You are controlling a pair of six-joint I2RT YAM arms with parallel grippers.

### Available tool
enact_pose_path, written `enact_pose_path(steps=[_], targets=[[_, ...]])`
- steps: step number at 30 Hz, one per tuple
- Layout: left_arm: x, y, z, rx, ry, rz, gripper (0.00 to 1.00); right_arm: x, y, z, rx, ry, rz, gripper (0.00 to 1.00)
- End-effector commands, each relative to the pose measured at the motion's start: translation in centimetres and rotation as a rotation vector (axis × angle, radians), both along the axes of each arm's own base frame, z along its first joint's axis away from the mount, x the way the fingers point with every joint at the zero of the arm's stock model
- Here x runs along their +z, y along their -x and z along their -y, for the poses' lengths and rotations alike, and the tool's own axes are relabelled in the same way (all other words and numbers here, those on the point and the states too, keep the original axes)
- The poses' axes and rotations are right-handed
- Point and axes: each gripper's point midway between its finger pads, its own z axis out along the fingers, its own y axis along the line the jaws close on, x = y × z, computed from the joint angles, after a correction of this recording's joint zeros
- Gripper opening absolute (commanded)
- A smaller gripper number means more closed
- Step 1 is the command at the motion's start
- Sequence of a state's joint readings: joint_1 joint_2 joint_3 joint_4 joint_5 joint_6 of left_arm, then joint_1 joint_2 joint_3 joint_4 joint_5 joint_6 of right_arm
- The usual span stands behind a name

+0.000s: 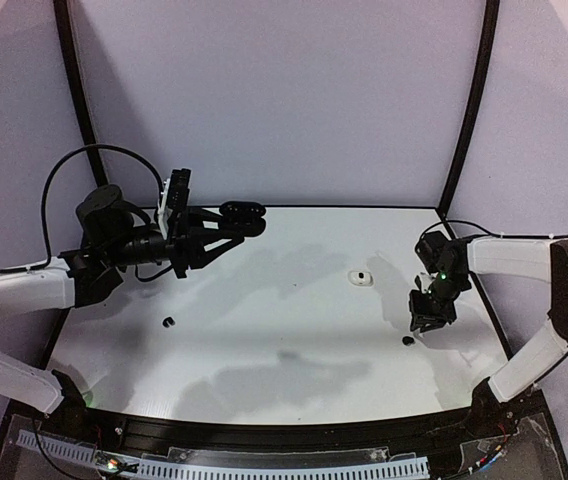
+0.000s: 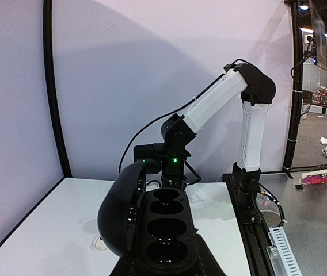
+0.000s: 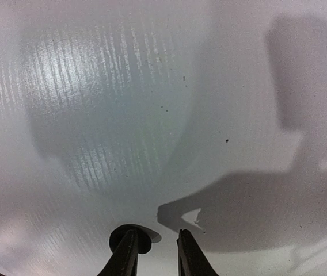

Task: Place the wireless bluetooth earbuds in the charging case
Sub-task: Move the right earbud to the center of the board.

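Top view, step: picking up a black bud for the case; none looks seated yet.
Top view, case (image 1: 245,211): black, lifted off the table (image 1: 264,350) at the far left, clamped in the left gripper (image 1: 226,226).
Top view, buds: the right bud (image 1: 407,341) lies on the table just beside the right gripper (image 1: 431,312). The left bud (image 1: 169,321) lies well apart, near the left edge.
Top view, white item (image 1: 362,277): on the table between the arms; bud or small case, cannot tell.
Left wrist, case (image 2: 166,230): lid (image 2: 117,213) swung open to the left, wells (image 2: 166,228) facing the camera, too dark to say whether they are empty.
Left wrist, left gripper: closed on the case body at the bottom edge of the view.
Right wrist, right gripper (image 3: 156,253): fingers a narrow gap apart, bare table between them, holding nothing.
Right wrist, right bud (image 3: 130,236): partly hidden behind the finger on the left of the view, outside the gap; touching or just beside, cannot tell.
Next move, as a judgement: shift the right gripper sideways until the bud sits between the fingers, widen slightly if needed, lower and close. Then carry it to an open well.
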State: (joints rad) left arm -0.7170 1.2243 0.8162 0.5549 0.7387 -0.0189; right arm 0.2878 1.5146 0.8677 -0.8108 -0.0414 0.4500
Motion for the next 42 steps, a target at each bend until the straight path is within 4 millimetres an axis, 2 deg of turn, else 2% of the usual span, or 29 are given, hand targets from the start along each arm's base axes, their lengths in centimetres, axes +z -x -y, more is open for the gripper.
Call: enact_pose_path(steps=[1, 10, 18, 28, 35, 42], targets=[[0.5, 0.4, -0.5, 0.009, 0.007, 0.022, 0.01, -0.1, 0.8, -1.4, 0.023, -0.084, 0.005, 0.23], [0.6, 0.2, -0.6, 0.011, 0.011, 0.026, 0.01, -1.0, 1.6, -1.1, 0.021, -0.07, -0.029, 0.2], [0.5, 0.2, -0.6, 0.015, 0.008, 0.021, 0.01, -1.8, 2.3, -1.6, 0.021, -0.102, -0.041, 0.19], [0.4, 0.1, -0.5, 0.017, 0.005, 0.018, 0.01, -2.0, 4.4, -2.1, 0.001, -0.111, -0.066, 0.13], [0.4, 0.1, -0.5, 0.013, 0.005, 0.018, 0.01, -1.8, 5.8, -2.4, -0.015, -0.099, -0.095, 0.13], [0.5, 0.1, -0.5, 0.01, 0.005, 0.018, 0.01, -1.8, 7.2, -2.9, -0.023, -0.099, -0.134, 0.17]])
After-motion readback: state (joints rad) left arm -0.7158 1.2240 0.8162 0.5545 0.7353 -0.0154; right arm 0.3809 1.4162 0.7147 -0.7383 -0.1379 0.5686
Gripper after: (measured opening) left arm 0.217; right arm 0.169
